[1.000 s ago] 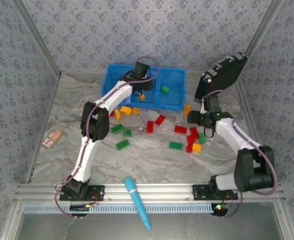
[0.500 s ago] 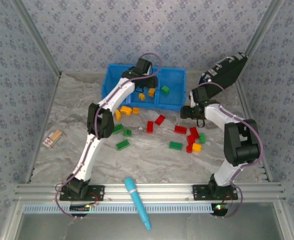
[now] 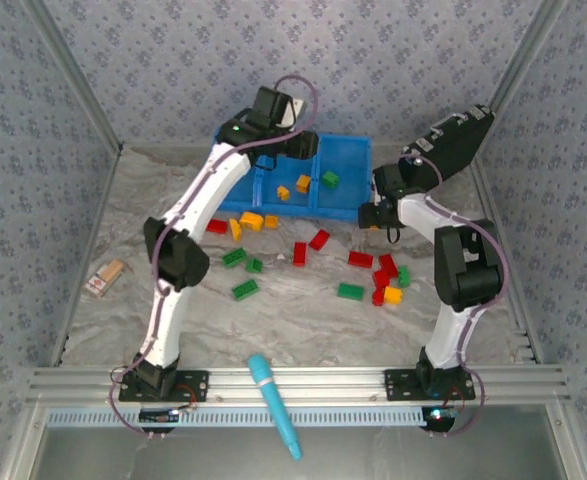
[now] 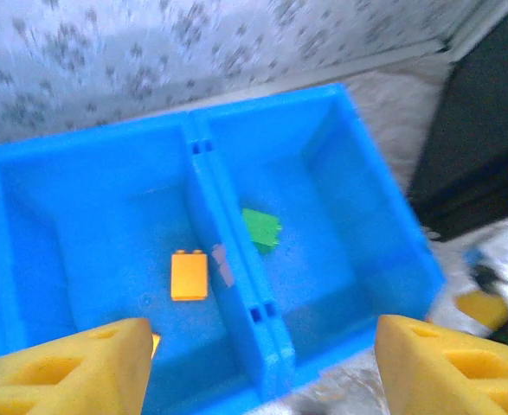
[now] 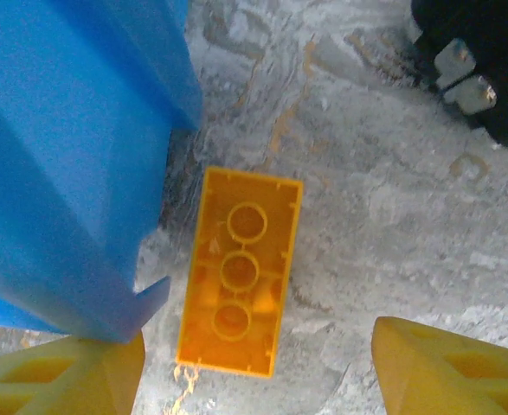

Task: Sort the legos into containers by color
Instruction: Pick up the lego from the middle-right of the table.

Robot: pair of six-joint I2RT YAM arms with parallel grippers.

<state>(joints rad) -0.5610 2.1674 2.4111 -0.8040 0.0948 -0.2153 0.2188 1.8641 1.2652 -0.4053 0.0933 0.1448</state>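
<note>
Two compartments of the blue bin (image 4: pixel 323 207) hold bricks, two orange bricks in one and a green brick (image 4: pixel 260 229) in the other, and your left gripper (image 4: pixel 258 367) hangs above them, fingers (image 4: pixel 63 363) spread wide, nothing between. Your right gripper (image 5: pixel 258 372), equally spread and empty, hovers over the upturned orange-yellow brick (image 5: pixel 239 270) on the table (image 5: pixel 392 216) just beside the bin's corner. Judge it light, rigid and slick: pinch squarely across its long sides at mid-length

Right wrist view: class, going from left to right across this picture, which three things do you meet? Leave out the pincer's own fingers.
blue bin → orange brick → black case
</note>
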